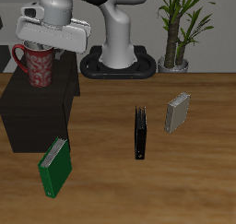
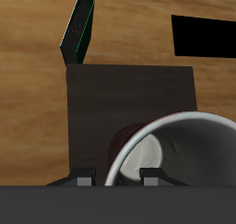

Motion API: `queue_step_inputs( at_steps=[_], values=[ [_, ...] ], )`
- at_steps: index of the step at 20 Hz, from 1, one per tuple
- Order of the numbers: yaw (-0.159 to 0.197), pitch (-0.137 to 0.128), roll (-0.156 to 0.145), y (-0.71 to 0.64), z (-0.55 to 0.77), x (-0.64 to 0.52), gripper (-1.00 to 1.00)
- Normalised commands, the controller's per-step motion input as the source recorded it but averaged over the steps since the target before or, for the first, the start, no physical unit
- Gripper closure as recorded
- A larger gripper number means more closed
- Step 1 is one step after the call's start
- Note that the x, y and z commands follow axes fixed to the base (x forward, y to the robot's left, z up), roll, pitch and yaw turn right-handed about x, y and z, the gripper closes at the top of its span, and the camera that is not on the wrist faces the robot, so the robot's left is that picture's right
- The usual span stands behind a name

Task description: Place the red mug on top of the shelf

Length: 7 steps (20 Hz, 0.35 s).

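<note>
The red mug [image 1: 38, 67], with a pale speckled pattern and a loop handle, is upright at the top of the shelf [image 1: 35, 112], a low matte black cabinet near the table's back. I cannot tell whether its base touches the top. My gripper [image 1: 42, 47] is right above the mug, its fingers reaching down at the rim, open on either side of the mug's wall. In the wrist view the mug's grey rim [image 2: 175, 135] curves close to the camera, its wall between my two fingertips [image 2: 85, 178], with the shelf's dark top [image 2: 129, 89] beneath.
A green book [image 1: 54, 165] stands in front of the shelf, also in the wrist view [image 2: 79, 29]. A black book [image 1: 140, 134] and a grey book [image 1: 177, 112] stand mid-table. A potted plant [image 1: 177, 25] stands at the back beside the robot base [image 1: 118, 62].
</note>
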Motion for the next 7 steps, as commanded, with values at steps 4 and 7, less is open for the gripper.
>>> queue_step_inputs(
  at_steps=[4, 7],
  values=[
    [0.015, -0.005, 0.01, 0.09, -0.05, -0.03, -1.0],
    [0.009, -0.009, 0.004, 0.13, 0.08, -0.03, -1.0]
  ],
)
